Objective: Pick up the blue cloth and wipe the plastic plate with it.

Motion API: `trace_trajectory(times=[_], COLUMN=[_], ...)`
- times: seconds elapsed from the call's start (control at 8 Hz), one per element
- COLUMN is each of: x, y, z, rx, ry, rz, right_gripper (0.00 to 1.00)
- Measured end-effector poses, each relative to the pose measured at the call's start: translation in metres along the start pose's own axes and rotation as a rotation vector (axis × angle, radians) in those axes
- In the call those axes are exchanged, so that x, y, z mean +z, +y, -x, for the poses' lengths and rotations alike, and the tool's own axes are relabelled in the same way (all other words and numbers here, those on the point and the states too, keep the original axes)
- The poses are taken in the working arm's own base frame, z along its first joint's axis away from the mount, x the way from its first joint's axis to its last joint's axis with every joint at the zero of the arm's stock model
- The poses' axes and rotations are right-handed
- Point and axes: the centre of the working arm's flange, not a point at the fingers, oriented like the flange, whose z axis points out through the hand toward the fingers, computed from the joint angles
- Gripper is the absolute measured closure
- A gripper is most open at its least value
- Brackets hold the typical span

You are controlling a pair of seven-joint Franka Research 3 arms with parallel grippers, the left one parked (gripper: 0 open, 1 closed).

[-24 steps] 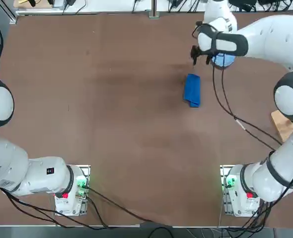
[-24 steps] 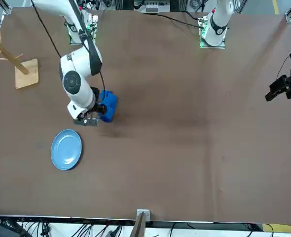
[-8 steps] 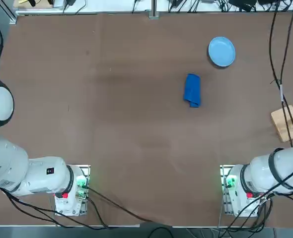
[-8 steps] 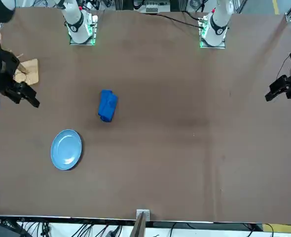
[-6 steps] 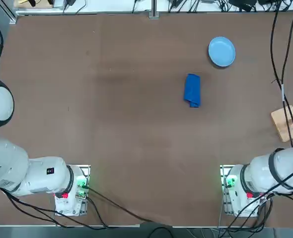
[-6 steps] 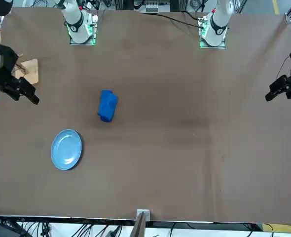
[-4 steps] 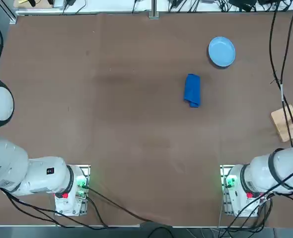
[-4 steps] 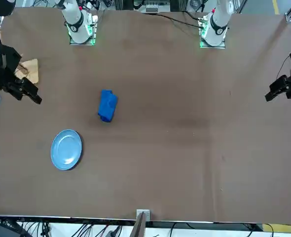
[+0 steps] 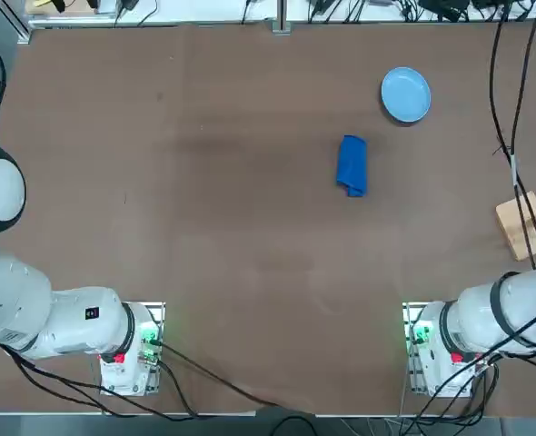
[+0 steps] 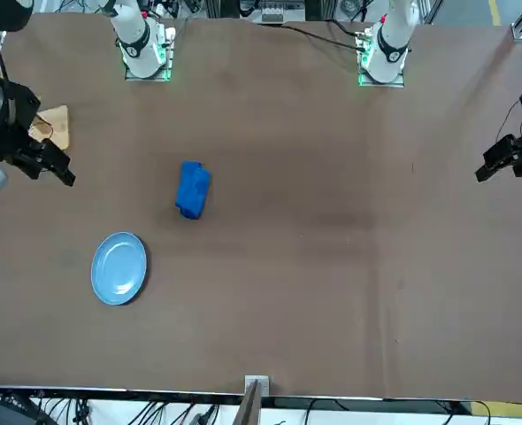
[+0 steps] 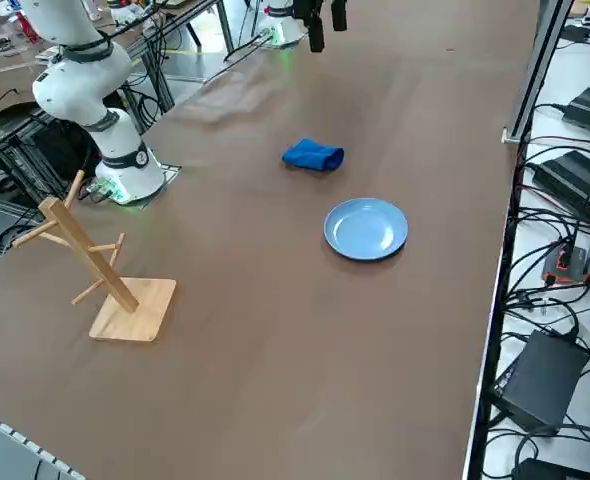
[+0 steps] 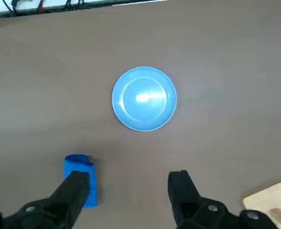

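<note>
The right gripper (image 12: pixel 131 188) is held high with its fingers (image 12: pixel 76 188) spread wide and empty. The blue cloth (image 12: pixel 81 179) lies bunched beneath one finger, the plastic plate (image 12: pixel 144 98) beyond, apart. Any grasp should be centred across the bunched fold.

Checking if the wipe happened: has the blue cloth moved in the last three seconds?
No. In the top view the blue cloth lies just where it did, below-left of the plastic plate.

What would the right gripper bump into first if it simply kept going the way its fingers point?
Probably bare table. The right gripper hangs open, high up, pointing down at brown tabletop between the blue cloth and the plate. Depth is hard to judge.
</note>
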Motion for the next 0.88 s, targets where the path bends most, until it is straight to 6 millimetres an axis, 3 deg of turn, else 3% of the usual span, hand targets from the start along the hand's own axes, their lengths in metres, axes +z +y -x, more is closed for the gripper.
trace_trajectory(times=[0.88], x=[-0.0069], y=[-0.0004], z=[0.0040], rx=[-0.006], ry=[0.006], rz=[0.005], right_gripper=[0.00])
